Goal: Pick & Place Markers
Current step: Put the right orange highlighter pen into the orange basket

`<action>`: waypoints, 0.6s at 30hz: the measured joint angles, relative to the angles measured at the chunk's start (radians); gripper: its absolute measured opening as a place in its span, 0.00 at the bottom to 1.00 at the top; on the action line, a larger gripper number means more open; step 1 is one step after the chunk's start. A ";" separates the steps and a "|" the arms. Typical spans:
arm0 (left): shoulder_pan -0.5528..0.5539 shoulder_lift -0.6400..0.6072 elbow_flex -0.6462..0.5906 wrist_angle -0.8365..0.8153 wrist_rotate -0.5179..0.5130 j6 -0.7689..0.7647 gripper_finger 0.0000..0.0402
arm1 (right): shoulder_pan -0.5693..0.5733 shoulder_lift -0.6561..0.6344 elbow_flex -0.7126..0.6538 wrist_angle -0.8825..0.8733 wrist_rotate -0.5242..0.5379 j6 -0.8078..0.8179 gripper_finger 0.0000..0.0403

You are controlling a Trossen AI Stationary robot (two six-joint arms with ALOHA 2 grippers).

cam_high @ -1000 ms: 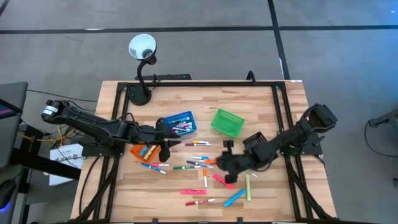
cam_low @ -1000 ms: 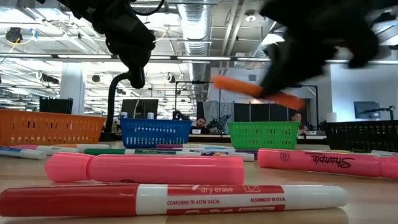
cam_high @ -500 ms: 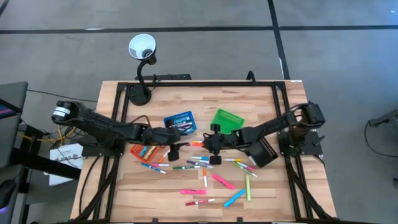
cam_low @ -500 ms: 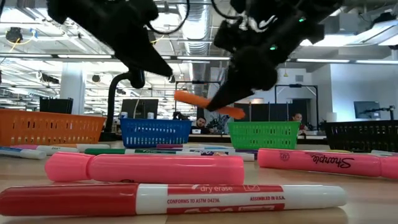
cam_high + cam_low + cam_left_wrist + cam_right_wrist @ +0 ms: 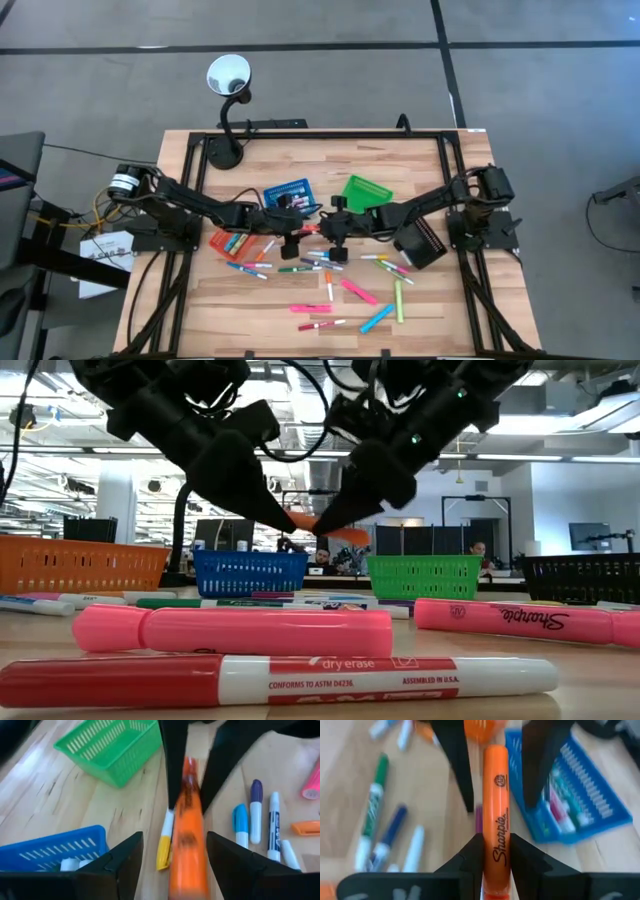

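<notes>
An orange marker [image 5: 496,810] hangs above the table's middle, with my right gripper [image 5: 496,840] shut on it. Its free end points toward the table's left. My left gripper [image 5: 174,840] faces it from the left and is open. Its two fingers stand on either side of the marker's free end [image 5: 186,870], with gaps showing on both sides. In the high view the two grippers [image 5: 297,236] [image 5: 330,228] meet nose to nose just in front of the blue basket [image 5: 288,195]. Many other markers [image 5: 330,275] lie flat on the wood below and nearer the front. My right gripper pinches the orange marker's barrel [image 5: 496,851] between its two fingers, near the end that faces the table's right. The fingers come from the right, slanting down, and the marker runs on ahead along them. It is lifted clear of the table, close to level [image 5: 330,532].
An orange basket [image 5: 235,243] with markers stands under the left arm, a green basket [image 5: 365,195] behind the right gripper, a black basket [image 5: 420,240] under the right arm. A desk lamp [image 5: 228,80] stands at the far left. Loose markers lie close to the low camera [image 5: 230,630].
My right gripper has carried the orange marker from right of centre toward the table's left, ending in front of the blue basket. My left gripper has come down and toward the right, up to the marker, so that its fingers now stand around the marker's free end.
</notes>
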 joint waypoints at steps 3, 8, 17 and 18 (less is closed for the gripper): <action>0.000 0.004 0.000 0.014 -0.002 0.000 0.49 | -0.005 0.010 0.001 0.012 -0.001 0.000 0.18; 0.000 -0.010 0.000 0.018 -0.001 -0.001 0.37 | -0.008 0.009 0.001 0.020 -0.001 0.000 0.18; 0.000 -0.010 0.000 0.018 0.000 -0.006 0.17 | -0.008 0.009 0.001 0.042 0.035 -0.001 0.25; 0.000 -0.010 0.000 0.018 0.000 -0.009 0.17 | -0.008 0.009 0.001 0.041 0.050 -0.001 0.27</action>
